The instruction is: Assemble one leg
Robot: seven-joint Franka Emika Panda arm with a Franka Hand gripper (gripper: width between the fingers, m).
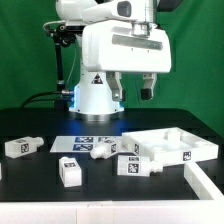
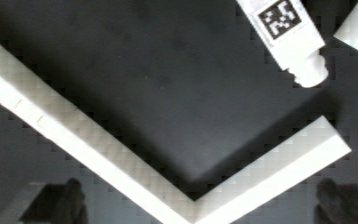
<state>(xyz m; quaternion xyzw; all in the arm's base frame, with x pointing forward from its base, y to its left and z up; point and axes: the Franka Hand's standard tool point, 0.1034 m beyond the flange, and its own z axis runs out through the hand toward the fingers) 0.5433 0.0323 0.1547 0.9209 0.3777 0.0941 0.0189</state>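
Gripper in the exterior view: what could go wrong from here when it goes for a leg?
1. The gripper hangs open with the leg only at the wrist view's edge; a straight descent would likely miss it.
2. That leg lies close to the white wall; a finger may strike it.
3. In the exterior view, neighbouring legs sit close together; one may get nudged.

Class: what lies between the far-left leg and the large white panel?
The exterior view shows the marker board and another leg between the far-left leg and the large white panel.
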